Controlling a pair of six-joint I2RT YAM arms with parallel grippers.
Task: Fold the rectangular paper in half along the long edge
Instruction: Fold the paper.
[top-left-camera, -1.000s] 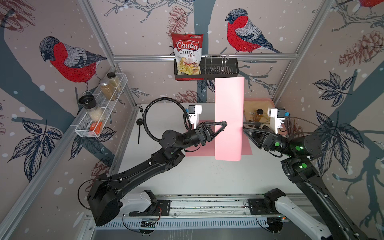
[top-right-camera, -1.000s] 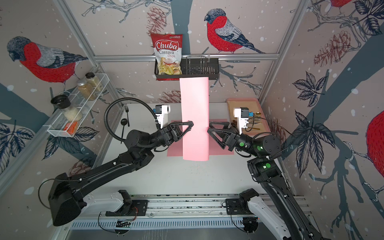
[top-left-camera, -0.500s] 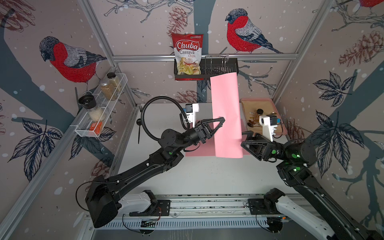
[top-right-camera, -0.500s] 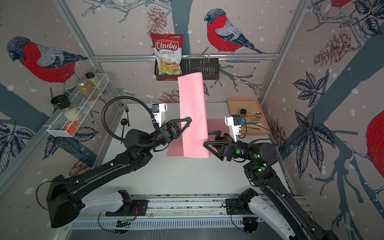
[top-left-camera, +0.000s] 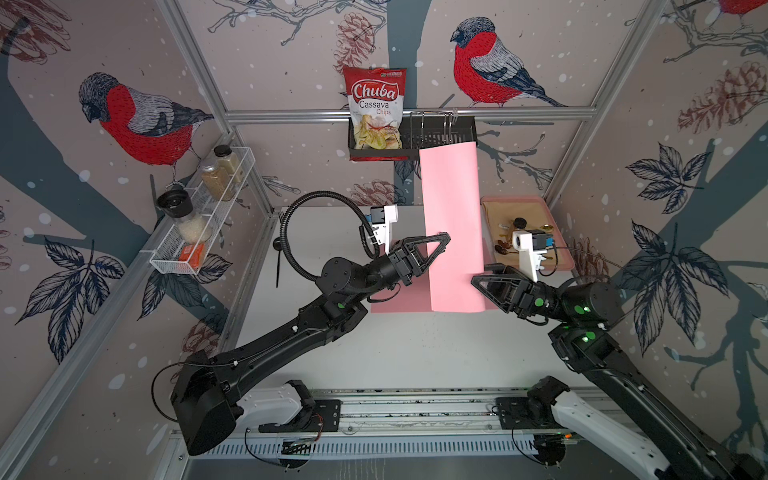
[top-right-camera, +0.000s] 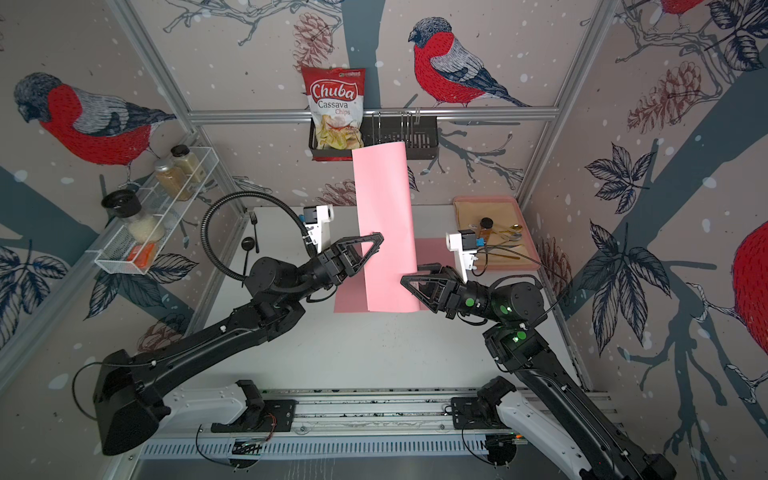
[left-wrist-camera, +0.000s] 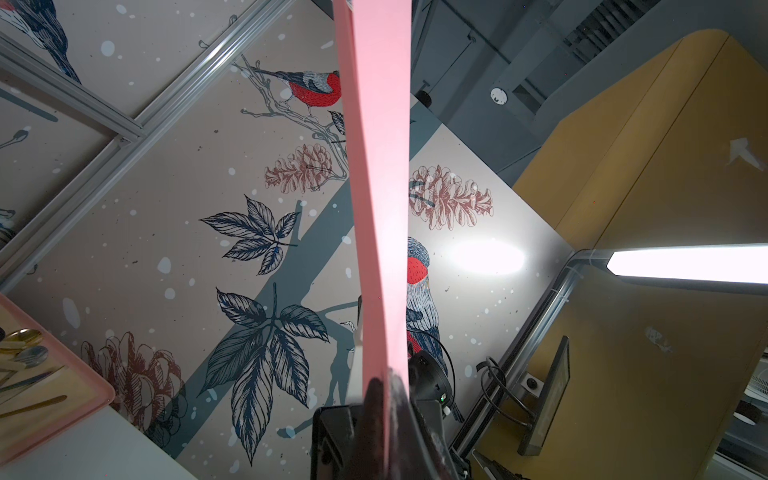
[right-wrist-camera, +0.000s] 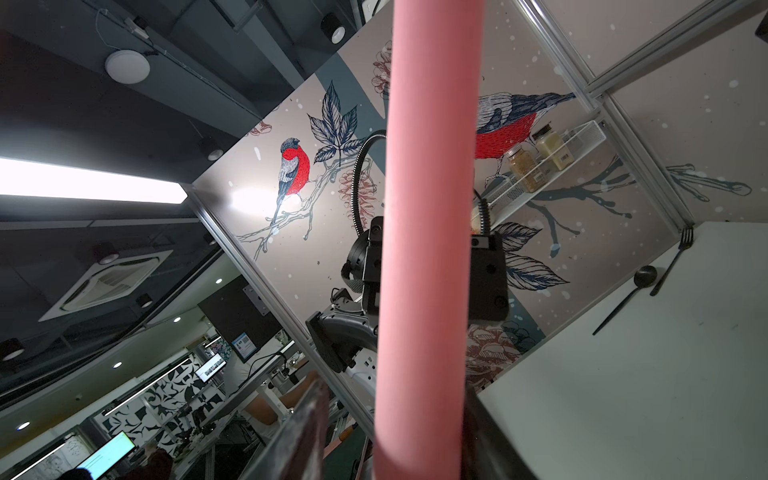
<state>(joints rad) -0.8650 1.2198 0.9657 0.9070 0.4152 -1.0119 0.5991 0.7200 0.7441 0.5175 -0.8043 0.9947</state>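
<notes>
A long pink paper (top-left-camera: 451, 224) (top-right-camera: 384, 220) stands upright above the table, slightly curled along its length. My left gripper (top-left-camera: 445, 240) (top-right-camera: 379, 238) is shut on its left edge; in the left wrist view the paper (left-wrist-camera: 378, 187) rises straight out of the closed jaws of the left gripper (left-wrist-camera: 384, 388). My right gripper (top-left-camera: 477, 278) (top-right-camera: 406, 279) is open at the paper's lower right edge. In the right wrist view the paper (right-wrist-camera: 428, 208) runs between the fingers (right-wrist-camera: 303, 432), against one pad and apart from the other.
A flat pink sheet (top-left-camera: 395, 301) lies on the table under the raised paper. A pink tray (top-left-camera: 567, 266) of cutlery sits at the back right. A chips bag (top-left-camera: 376, 112) hangs in a black basket on the back wall. A wire shelf (top-left-camera: 199, 216) is at the left.
The right gripper has come toward the front along the paper's right edge and its jaws have narrowed round it. The paper's top leaned a little left. The left gripper kept its hold.
</notes>
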